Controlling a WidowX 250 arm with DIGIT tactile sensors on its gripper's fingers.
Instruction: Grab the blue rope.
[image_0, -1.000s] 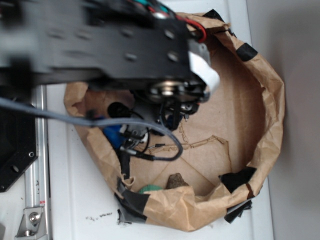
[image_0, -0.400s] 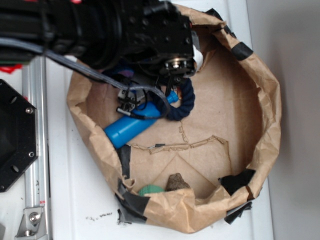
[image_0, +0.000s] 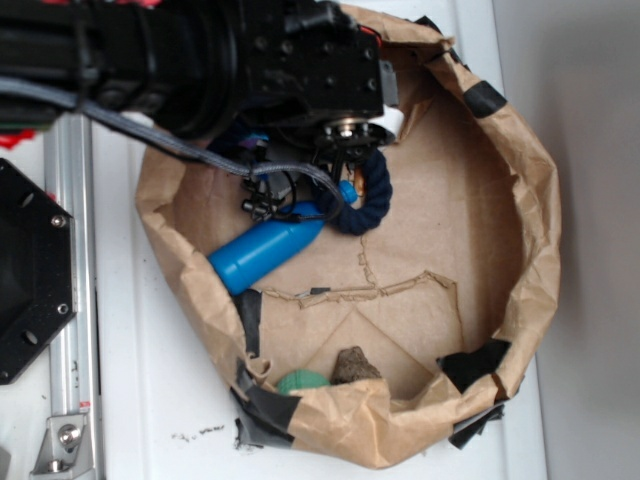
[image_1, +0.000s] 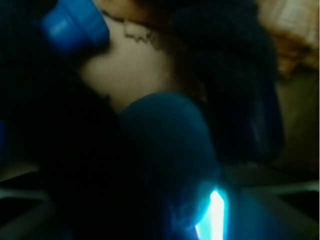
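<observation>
The blue rope is a thick dark navy twisted cord curled in a loop on the floor of the brown paper bag. My gripper is directly over the rope's upper end, and the black wrist hides its fingers. In the wrist view the rope is on both sides, very close, dark and blurred, with a smooth teal shape in the middle. The frames do not show how the jaws stand. The bright blue plastic cylinder lies just left of the rope, its end touching it; its cap shows in the wrist view.
The bag's crumpled paper wall, patched with black tape, rings the work area. A green object and a brown lump lie at its near edge. My grey cable hangs over the cylinder. A metal rail runs on the left.
The arm has swung up and back from the bag's left side, uncovering the cylinder and rope, and settled over the rope's upper end. Since 0.4 s ago it has barely shifted.
</observation>
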